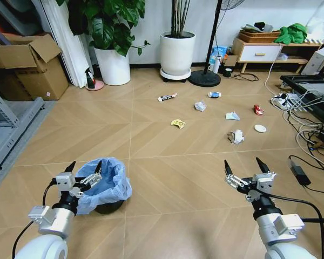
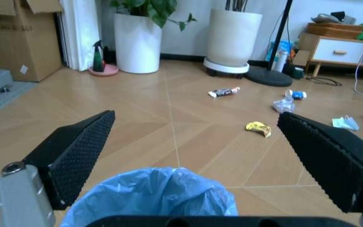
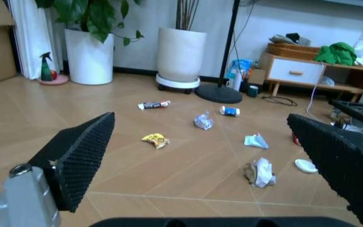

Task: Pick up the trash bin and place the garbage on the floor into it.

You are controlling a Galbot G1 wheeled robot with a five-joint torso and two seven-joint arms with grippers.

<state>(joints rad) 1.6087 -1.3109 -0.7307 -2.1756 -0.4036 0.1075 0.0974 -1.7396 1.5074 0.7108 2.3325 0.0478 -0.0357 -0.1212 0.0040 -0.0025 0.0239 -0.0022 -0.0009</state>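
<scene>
The left pincer point(image 1: 84, 168) is held wide open over the bin point(image 1: 103, 186) at lower left, ready to grab it. The right pincer point(image 1: 243, 167) is open too. Garbage point(image 1: 236, 136) is spread on the floor point(image 1: 167, 172) in the middle.

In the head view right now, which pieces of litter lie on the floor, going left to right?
Tube-shaped wrapper → yellow peel scrap → clear crumpled wrapper → blue-white can → pale blue scrap → crumpled white paper wad → red crushed wrapper → white disc.
</scene>
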